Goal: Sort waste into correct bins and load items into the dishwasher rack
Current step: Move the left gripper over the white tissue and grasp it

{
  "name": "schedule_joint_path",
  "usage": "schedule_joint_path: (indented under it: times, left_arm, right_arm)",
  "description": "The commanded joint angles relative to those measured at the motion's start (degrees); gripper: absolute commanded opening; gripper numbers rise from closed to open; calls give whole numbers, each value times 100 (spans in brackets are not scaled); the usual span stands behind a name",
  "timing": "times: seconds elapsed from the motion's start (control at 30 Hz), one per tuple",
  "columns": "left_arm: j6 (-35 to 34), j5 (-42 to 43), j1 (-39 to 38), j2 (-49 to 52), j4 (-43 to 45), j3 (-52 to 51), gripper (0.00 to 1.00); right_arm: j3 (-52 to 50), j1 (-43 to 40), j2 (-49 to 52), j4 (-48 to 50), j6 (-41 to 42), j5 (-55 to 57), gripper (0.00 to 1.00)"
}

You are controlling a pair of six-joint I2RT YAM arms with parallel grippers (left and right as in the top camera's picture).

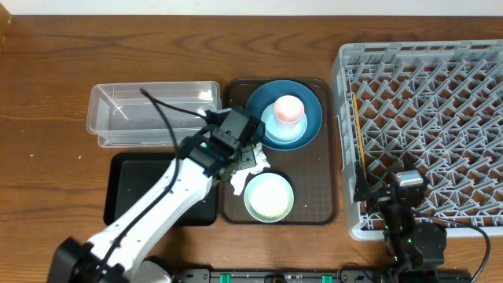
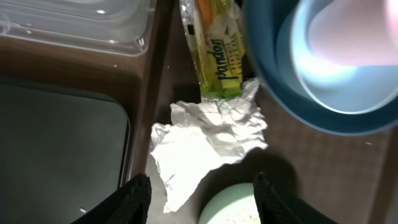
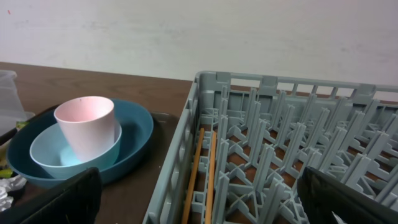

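Clear plastic tub point(image 1: 153, 114) and black tray point(image 1: 134, 189) lie on the table point(image 1: 47, 94) to the left of the left tool point(image 2: 200, 186). We see that tool's jaws standing apart, gripping nothing, with the crumpled white tissue point(image 2: 208, 140) just ahead of them on the brown serving tray point(image 1: 322, 200). Beyond the tissue lies the yellow-green wrapper point(image 2: 214, 50). Right of the tool, the pink cup point(image 1: 288, 108) stands in the light-blue bowl point(image 1: 277, 132) on the dark-blue plate point(image 1: 310, 102), the mint bowl point(image 1: 269, 196) just beside the tool. Further right, the grey rack point(image 1: 424, 118) lies before the right tool point(image 3: 199, 196), whose jaws gape wide and empty
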Motion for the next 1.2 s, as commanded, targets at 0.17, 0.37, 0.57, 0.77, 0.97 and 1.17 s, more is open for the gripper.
schedule_joint_path:
  times: [0.17, 0.37, 0.57, 0.77, 0.97, 1.17]
  left_arm:
    - [-31, -175, -4, 719, 188, 55, 57]
    - [-31, -173, -4, 1025, 306, 55, 57]
    - [-37, -61, -37, 1239, 341, 50, 57]
    - [-37, 127, -175, 1419, 367, 50, 57]
    - [-33, 127, -323, 1655, 472, 50, 57]
    - [-31, 125, -330, 1685, 476, 50, 49]
  right_arm:
    - [-7, 59, 2, -22, -61, 0, 99]
    - [-7, 59, 2, -22, -61, -2, 99]
    - [-7, 59, 2, -22, -61, 0, 99]
    - [-7, 59, 2, -22, -61, 0, 99]
    - [-7, 59, 2, -22, -61, 0, 99]
    - [-7, 59, 2, -22, -61, 0, 99]
